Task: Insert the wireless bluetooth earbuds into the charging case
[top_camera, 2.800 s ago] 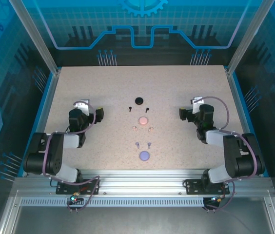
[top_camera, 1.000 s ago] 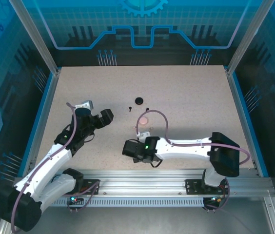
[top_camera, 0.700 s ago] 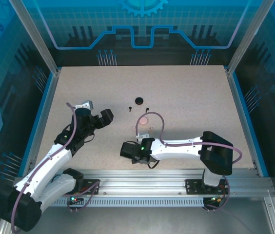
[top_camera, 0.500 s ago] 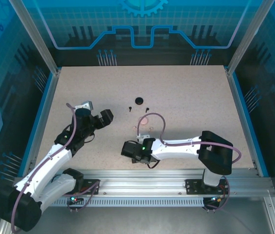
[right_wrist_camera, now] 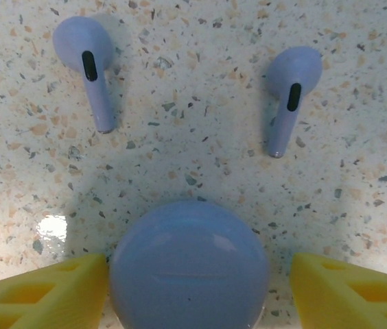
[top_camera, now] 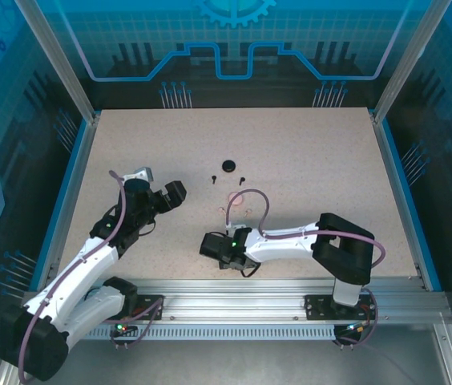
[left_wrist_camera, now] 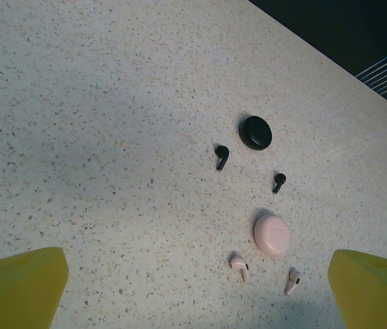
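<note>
Two lilac earbuds [right_wrist_camera: 87, 65] wait while your right claw [right_wrist_camera: 199, 266] now narrows around the lilac case [right_wrist_camera: 188, 257], not gripping yet; left claw [left_wrist_camera: 195, 252] wide.

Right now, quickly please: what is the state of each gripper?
Left gripper: open, holding nothing.
Right gripper: open around the lilac case, with a gap visible at one finger.

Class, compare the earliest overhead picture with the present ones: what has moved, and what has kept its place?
Both arms unfolded from rest. The right gripper swung left and came down over the round lilac charging case, its jaws open either side of it, nothing gripped yet. The left gripper rose and tilted up, open. The round black case and two black stemmed earbuds kept their places.
</note>
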`<state>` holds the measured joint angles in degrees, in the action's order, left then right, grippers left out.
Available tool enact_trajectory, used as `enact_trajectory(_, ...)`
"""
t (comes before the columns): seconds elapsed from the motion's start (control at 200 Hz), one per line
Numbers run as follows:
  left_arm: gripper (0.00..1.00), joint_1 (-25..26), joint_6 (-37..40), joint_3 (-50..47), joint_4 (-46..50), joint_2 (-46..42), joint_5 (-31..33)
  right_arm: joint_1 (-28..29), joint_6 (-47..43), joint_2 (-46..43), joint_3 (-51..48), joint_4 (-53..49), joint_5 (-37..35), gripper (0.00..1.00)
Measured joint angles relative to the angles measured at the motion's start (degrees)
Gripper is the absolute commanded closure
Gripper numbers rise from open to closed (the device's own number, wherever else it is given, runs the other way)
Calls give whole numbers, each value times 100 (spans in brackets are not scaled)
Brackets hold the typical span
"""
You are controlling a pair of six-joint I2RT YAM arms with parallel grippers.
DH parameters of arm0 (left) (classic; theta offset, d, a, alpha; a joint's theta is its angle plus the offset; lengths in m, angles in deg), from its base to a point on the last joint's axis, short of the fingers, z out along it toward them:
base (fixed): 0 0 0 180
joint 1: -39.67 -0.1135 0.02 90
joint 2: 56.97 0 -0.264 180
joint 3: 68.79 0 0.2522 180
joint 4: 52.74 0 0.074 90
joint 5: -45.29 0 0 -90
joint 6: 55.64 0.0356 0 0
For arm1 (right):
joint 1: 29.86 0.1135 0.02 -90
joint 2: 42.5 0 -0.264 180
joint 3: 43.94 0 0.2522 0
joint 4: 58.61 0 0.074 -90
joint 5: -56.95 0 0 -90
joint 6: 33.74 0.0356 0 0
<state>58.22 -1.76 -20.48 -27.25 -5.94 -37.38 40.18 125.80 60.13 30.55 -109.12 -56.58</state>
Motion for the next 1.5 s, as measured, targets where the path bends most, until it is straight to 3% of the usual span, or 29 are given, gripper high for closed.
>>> enact_trajectory(0.525,1,11,2,-22,0,0,0,-35,162,-52,-144,236,20,37)
enact_trajectory(1.105,1,50,2,-22,0,0,0,-57,212,-48,-101,190,15,54)
enact_trajectory(1.501,1,76,-153,-22,0,-26,-7,55,232,-52,-92,162,-140,58)
